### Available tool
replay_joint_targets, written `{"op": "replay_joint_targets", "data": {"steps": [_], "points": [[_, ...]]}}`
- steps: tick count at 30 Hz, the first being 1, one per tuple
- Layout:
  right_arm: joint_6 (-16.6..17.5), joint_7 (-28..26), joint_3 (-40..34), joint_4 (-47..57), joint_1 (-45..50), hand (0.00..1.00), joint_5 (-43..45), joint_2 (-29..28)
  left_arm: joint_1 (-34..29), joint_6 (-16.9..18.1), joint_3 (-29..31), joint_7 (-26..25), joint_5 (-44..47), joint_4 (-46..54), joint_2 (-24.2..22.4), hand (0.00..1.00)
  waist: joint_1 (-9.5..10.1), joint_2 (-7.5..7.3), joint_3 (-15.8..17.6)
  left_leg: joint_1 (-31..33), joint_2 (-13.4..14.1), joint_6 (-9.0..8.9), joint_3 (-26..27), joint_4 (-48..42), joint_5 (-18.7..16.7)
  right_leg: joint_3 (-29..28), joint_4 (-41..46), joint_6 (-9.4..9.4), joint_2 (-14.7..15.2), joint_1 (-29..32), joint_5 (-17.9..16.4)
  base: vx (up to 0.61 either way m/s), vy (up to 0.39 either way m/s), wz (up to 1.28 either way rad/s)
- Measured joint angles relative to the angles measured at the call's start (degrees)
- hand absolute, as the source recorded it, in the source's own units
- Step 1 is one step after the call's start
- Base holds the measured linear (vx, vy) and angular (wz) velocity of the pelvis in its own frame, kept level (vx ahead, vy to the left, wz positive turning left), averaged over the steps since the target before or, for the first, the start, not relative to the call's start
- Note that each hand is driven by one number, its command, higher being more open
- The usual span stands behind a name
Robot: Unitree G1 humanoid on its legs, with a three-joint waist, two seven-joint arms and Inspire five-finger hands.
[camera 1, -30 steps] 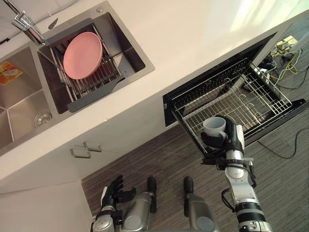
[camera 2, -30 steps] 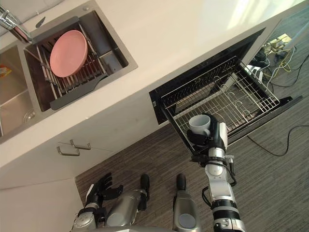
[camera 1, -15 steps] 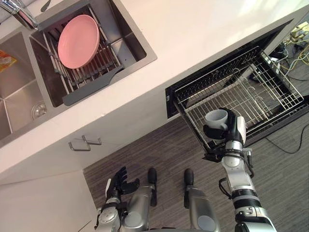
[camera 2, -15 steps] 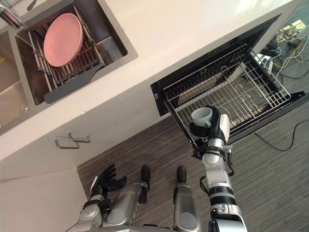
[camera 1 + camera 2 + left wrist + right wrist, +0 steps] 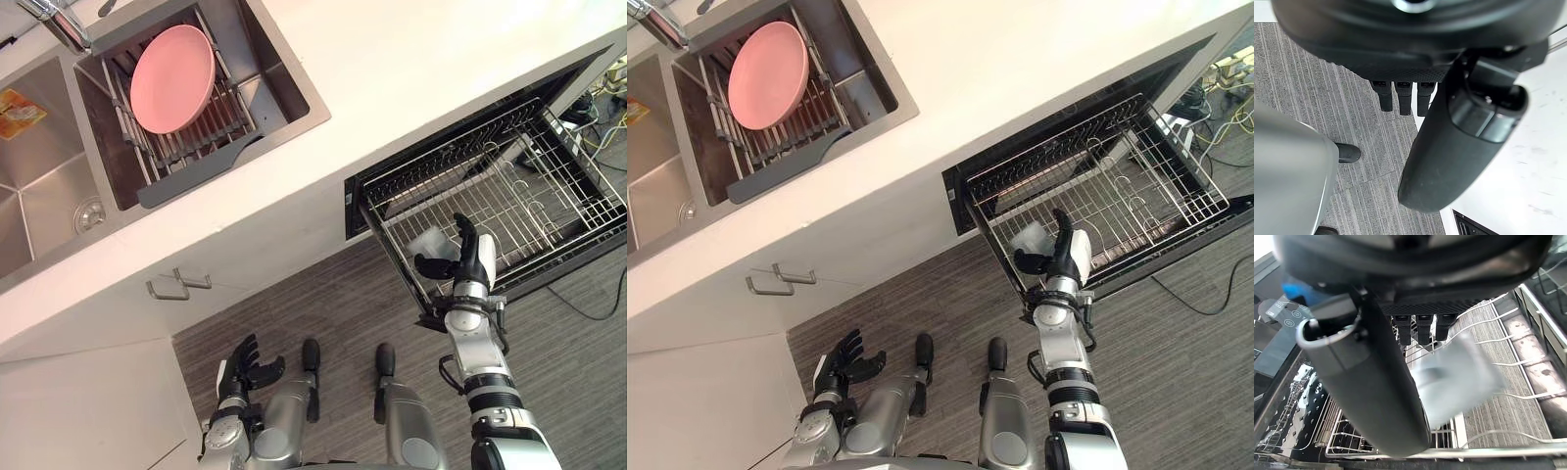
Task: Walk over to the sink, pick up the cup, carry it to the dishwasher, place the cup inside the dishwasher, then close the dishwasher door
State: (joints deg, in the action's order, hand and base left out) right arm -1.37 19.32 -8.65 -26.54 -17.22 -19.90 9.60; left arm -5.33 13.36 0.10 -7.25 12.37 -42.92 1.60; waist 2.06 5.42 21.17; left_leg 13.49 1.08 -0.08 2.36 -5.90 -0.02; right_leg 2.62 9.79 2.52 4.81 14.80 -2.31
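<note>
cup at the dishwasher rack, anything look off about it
Yes. The cup is loose beside the right hand, whose fingers are straight and open, not around it. It looks smeared, as if in motion, over the front of the dishwasher rack and not clearly settled on it. It may be dropping.

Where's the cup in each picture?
Left eye view: cup, blurred, at the wire rack's front corner, beside the right hand.
Right eye view: cup, same spot.
Right wrist view: blurred cup past the fingers.
Left wrist view: left hand over the floor.
Shared landmark: the wire rack.
</note>
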Motion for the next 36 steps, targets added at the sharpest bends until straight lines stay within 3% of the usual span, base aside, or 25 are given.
{"op": "replay_joint_targets", "data": {"steps": [5,11,21,29,36], "points": [[0.0,0.1,0.0,1.3,1.8,0.90,0.0,-0.9,0.0,0.0,0.0,0.0,0.0,-0.2,0.0,0.90,-0.04,-0.01,0.0,-0.5,-0.1,-0.02,-0.3,0.0,0.0,0.5,-0.8,0.26,0.1,-1.0,0.3,0.01,0.004,0.03],[0.0,1.8,-0.1,10.3,6.9,0.90,-1.1,-2.0,0.0,-0.2,0.0,0.0,-0.1,-0.7,0.1,0.90,-0.49,-0.06,0.0,-1.3,-0.4,-0.03,-0.3,-0.2,0.0,0.5,-2.2,0.66,0.3,-2.6,1.2,0.00,0.003,0.01],[1.7,3.1,-0.1,21.1,14.8,0.90,-1.8,-4.5,-0.4,-1.0,0.1,0.0,-2.4,-2.8,1.6,0.90,-1.53,-1.53,-1.0,-3.3,-0.1,-0.05,-0.1,-0.1,0.0,0.4,-5.3,0.65,-0.1,-5.8,2.7,-0.01,0.000,-0.01],[4.7,1.7,0.2,27.3,20.4,0.90,-1.1,-5.9,-0.7,-1.9,0.2,0.0,-4.4,-5.7,2.3,0.90,-1.72,-2.55,-3.8,-5.9,0.1,-0.22,0.0,1.3,-0.2,0.3,-7.7,0.58,-0.5,-8.9,3.1,0.01,-0.001,0.00],[7.8,-3.3,3.5,34.8,27.7,0.90,3.4,-7.0,-1.8,-2.4,0.9,0.1,-4.6,-7.6,2.3,0.90,-1.90,-3.73,-8.0,-9.0,0.4,-0.12,0.2,1.8,-1.8,0.2,-10.3,0.49,-0.8,-12.7,3.1,0.05,-0.005,-0.03]]}}
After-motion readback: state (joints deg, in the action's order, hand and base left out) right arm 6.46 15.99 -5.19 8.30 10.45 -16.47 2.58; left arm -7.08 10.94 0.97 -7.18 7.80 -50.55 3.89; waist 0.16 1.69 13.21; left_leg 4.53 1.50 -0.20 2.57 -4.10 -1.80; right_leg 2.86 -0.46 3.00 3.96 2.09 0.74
